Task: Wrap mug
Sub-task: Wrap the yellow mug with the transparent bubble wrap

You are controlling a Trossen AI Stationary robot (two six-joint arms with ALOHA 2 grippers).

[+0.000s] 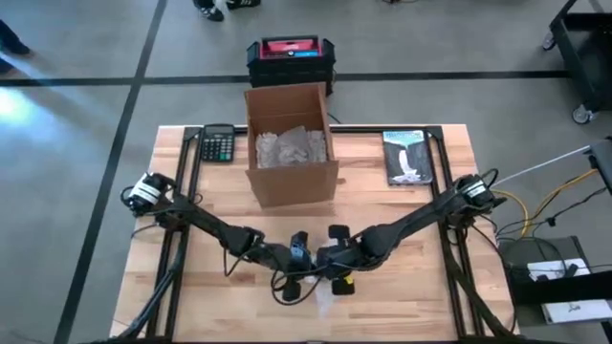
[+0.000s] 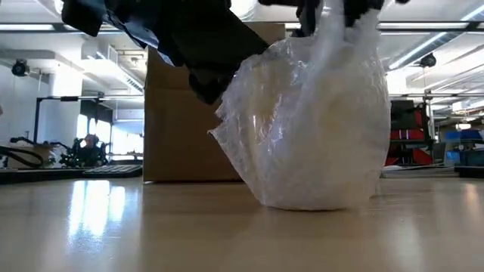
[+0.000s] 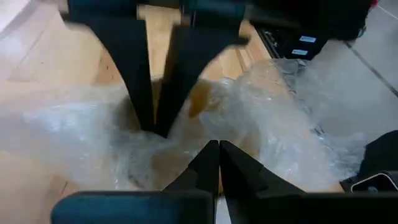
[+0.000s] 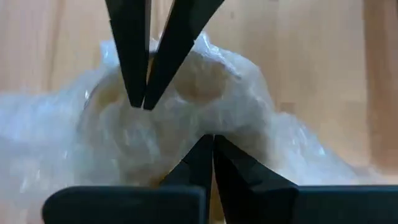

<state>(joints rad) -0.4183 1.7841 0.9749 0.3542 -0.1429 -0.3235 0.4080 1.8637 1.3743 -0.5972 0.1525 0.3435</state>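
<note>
I see the mug as a rounded bundle swathed all over in clear bubble wrap, standing on the wooden table at the near middle, in front of the open cardboard box; through the plastic only a pale shape and, in my left wrist camera, a patch of amber shows. In the low view the wrap bulges out to one side and is gathered up at the top. The left gripper has its fingers pinched together on a fold of the wrap, with the film bunched round the tips. The right gripper sits just beside it over the same bundle, and its fingers likewise meet at a narrow point pressed into the plastic on top. From above, both arms reach in from the table's side edges and meet over the bundle, which they largely hide. The box holds crumpled bubble wrap. A calculator lies near the far left corner of the table, a booklet toward the far right. Beyond the far edge, on the floor, stands a black case with a red lid.
</note>
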